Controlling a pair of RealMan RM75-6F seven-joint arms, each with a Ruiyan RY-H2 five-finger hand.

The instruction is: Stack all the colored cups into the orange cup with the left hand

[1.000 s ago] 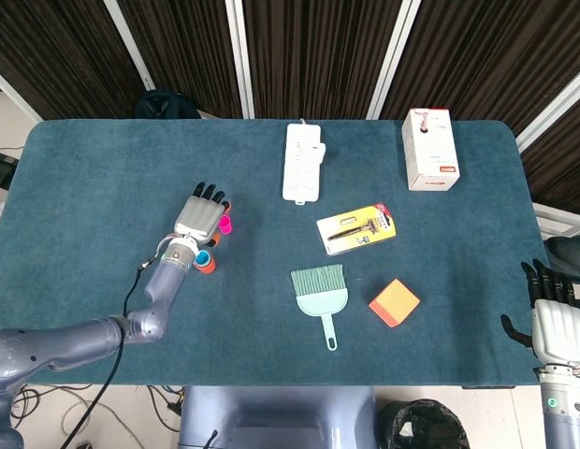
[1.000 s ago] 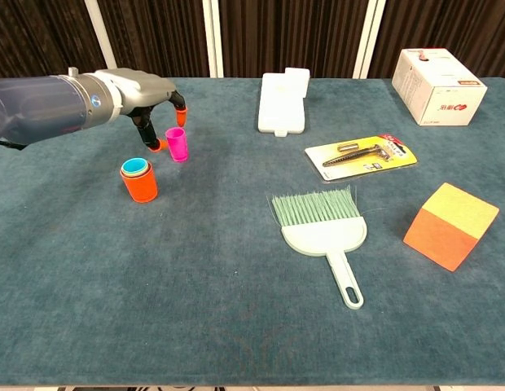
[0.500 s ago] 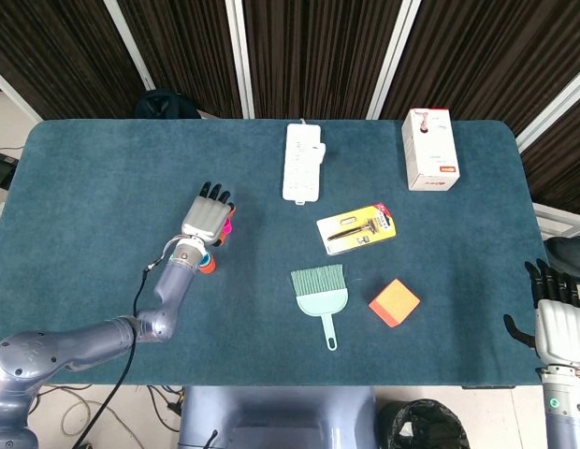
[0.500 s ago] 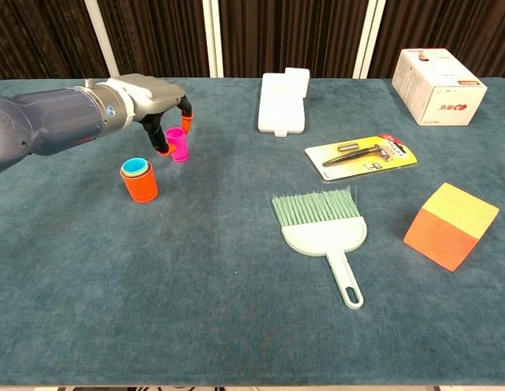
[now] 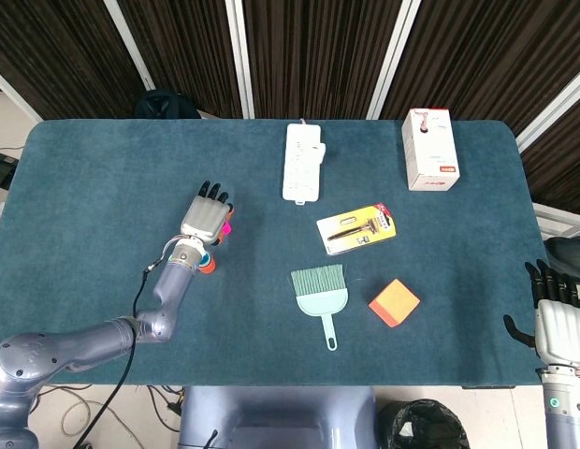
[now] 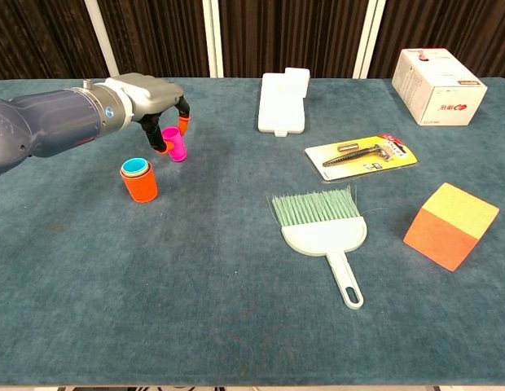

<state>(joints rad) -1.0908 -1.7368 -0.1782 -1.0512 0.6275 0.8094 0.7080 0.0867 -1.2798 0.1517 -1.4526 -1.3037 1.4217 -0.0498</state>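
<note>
An orange cup [image 6: 139,183] stands at the left of the table with a blue cup [image 6: 135,166] nested in it; in the head view the orange cup [image 5: 208,267] peeks out below my left wrist. Just behind it, a magenta cup [image 6: 173,143] sits slightly tilted between the orange-tipped fingers of my left hand [image 6: 147,94], which pinches it from the side. From overhead, my left hand [image 5: 204,219] covers most of the magenta cup [image 5: 226,224]. My right hand [image 5: 558,327] hangs off the table's front right corner, fingers extended, holding nothing.
A white power strip [image 6: 283,101] lies at the back centre and a white box [image 6: 438,75] at the back right. A packaged razor [image 6: 362,155], a green hand brush [image 6: 322,224] and an orange block [image 6: 450,225] occupy the right half of the table.
My left hand moved to the magenta cup and its fingers closed around it. The cup has shifted slightly left and tilted. The right hand has stayed still.
</note>
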